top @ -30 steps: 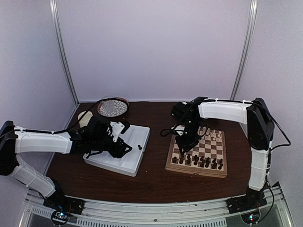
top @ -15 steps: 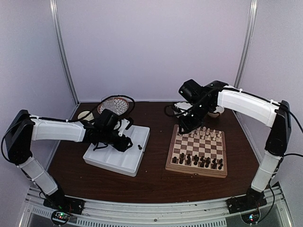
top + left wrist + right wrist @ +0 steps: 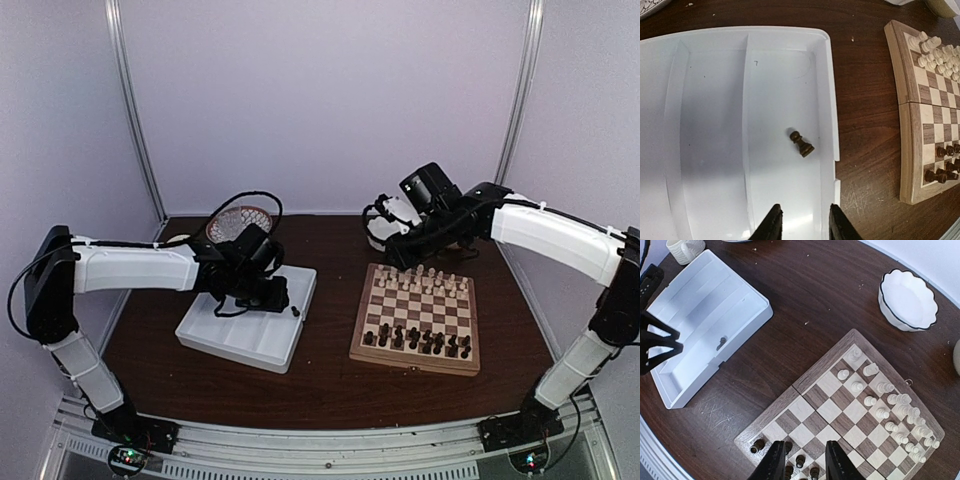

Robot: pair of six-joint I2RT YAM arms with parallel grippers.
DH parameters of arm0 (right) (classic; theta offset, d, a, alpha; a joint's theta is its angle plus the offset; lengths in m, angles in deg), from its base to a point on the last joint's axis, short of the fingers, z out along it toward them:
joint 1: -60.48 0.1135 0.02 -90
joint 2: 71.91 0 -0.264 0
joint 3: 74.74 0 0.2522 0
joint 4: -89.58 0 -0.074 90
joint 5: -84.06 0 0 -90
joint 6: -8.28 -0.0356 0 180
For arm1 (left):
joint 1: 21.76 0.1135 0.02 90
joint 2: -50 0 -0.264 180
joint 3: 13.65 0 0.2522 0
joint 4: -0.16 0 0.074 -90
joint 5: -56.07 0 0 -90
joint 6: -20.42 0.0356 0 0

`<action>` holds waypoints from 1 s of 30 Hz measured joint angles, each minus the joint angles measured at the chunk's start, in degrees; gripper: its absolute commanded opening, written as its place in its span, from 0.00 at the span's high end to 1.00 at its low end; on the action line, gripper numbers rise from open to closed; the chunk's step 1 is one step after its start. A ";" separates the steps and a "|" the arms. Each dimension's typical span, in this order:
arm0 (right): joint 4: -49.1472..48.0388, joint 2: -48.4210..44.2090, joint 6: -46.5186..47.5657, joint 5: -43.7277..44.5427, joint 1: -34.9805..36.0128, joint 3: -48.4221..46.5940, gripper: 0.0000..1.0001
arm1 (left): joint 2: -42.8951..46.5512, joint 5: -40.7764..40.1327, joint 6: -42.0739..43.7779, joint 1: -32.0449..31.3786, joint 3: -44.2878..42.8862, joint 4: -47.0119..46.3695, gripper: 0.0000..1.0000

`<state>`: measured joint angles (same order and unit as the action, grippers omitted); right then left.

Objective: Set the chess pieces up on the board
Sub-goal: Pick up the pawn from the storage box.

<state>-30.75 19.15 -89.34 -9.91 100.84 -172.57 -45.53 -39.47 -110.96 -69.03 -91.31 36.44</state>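
Note:
A single dark pawn [image 3: 801, 143] lies on its side in the right compartment of the white tray [image 3: 715, 125], and it shows as a speck [image 3: 295, 311] from above. My left gripper [image 3: 804, 222] hovers over that compartment just short of the pawn, open, with nothing between its fingers. The board [image 3: 412, 363] carries dark chess pieces [image 3: 420, 340] along its near rows and cream pieces [image 3: 430, 280] along its far rows. High above the board's left side, my right gripper [image 3: 804, 460] is open and empty, with dark pieces [image 3: 800, 460] far below it.
A white scalloped bowl [image 3: 907, 300] stands behind the board. A patterned plate [image 3: 238, 222] and a cream cup [image 3: 685, 247] sit behind the tray. Bare brown table [image 3: 805, 305] lies between tray and board.
The left gripper slid right across the tray toward the pawn and its jaws narrowed. The right arm lifted off the board and drew back and up.

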 measured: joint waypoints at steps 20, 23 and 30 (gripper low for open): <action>-21.90 -15.23 0.35 3.19 0.00 19.96 0.68 | -12.68 -13.16 -19.37 -4.81 -12.46 9.49 0.63; -23.04 -15.74 0.37 2.71 0.00 20.85 0.68 | -14.93 -13.53 -21.18 -4.81 -13.88 10.84 0.63; -24.09 -15.80 0.39 0.98 0.00 21.03 0.68 | -18.73 -13.73 -23.50 -4.81 -17.20 12.33 0.63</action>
<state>-54.84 3.35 -88.94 -8.92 100.84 -151.55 -64.26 -53.20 -134.46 -73.84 -108.52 48.77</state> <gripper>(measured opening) 0.319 0.368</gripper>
